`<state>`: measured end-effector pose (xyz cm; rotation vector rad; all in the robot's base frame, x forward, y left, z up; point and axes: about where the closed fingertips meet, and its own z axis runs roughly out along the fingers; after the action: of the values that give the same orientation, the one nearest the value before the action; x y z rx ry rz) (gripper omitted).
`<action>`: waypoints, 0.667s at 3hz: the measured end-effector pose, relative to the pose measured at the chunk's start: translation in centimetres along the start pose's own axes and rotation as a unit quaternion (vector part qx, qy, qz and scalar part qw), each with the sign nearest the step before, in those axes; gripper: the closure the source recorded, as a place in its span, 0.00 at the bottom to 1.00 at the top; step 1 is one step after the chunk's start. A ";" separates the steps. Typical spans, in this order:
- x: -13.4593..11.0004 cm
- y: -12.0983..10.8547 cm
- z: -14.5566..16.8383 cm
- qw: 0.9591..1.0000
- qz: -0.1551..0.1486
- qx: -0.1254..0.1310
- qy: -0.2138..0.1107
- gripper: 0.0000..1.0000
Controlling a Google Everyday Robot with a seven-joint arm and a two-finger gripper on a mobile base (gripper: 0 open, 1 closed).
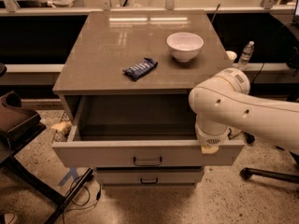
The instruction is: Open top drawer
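Standing well out from the cabinet, the top drawer (107, 155) is showing its plain grey interior, which is lying in shadow under the bench (117, 41). Its wide front is facing the camera, with the small dark bar handle (147, 161) sitting at centre, untouched. Below it, a narrower drawer (121, 176) is sitting closed, its own handle (149, 181) in line with the one above.

The white arm (252, 113) is reaching in from the right and bending down over the drawer's right end. The tool (210, 148) is showing only as a pale tip pressing against the top edge of the drawer front, near its right corner; the wrist is covering the rest, so whether it is clenched or released I cannot tell.

On the bench top, a white bowl (185, 45) is sitting toward the right rear, and a blue snack packet (140, 68) is lying near the middle, well apart from the bowl. A water bottle (246, 55) is standing behind the bench's right side. A dark chair (18, 125) is standing at the left, with cables (79, 195) trailing across the speckled floor.
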<state>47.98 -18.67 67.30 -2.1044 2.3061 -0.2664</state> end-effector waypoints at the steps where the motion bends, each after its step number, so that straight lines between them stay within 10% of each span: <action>1: 0.0 0.0 -0.1 1.000 0.000 0.000 0.000 1.00; 2: 1.3 3.9 0.0 1.000 0.013 -0.015 -0.008 1.00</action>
<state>44.01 -19.59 66.94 -2.0805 2.3416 -0.2146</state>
